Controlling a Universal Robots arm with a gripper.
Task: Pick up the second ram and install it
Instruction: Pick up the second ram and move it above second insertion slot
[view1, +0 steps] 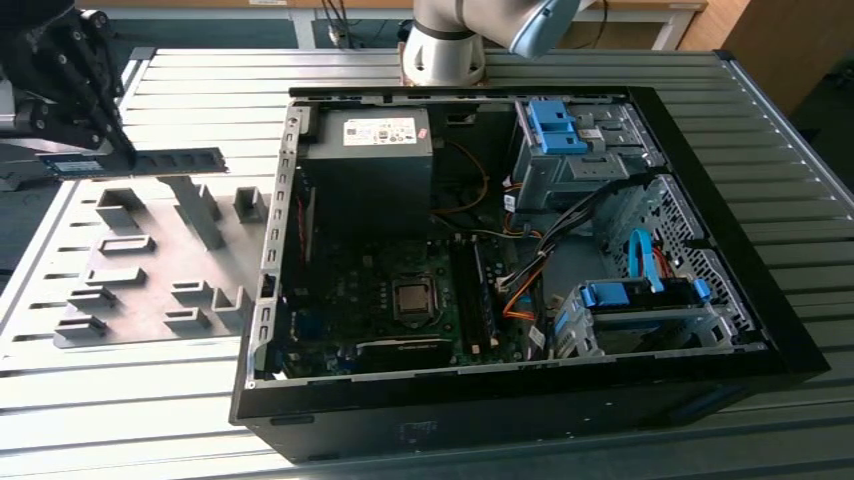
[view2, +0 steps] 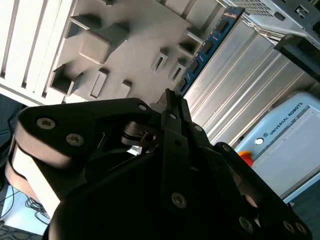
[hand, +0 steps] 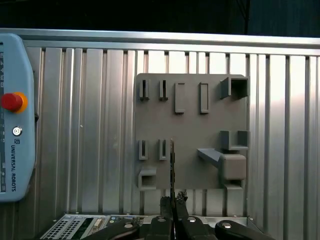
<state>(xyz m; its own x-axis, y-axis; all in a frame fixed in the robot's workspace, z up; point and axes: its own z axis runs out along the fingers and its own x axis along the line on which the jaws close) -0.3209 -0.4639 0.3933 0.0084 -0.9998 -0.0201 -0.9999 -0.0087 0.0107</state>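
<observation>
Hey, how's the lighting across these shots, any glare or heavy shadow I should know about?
Exterior view: the table slats glare pale, while the case interior sits in deep shadow. Second wrist view: the gripper is a near-black mass against the evenly lit plate. First wrist view: the ram reads as a dark edge-on line, and the background beyond the table is black.

I am hanging my gripper (view1: 107, 148) at the exterior view's upper left, well apart from my base (view1: 447, 50), which is standing at the top middle with a pale blue-grey link (view1: 541, 25) rising off it. I am squeezing my fingers (hand: 164, 205) together on the second ram (hand: 172, 165), gripping it edge-on between the tips. In the second wrist view my black finger linkages (view2: 172, 145) are drawing in to one narrow point.
</observation>
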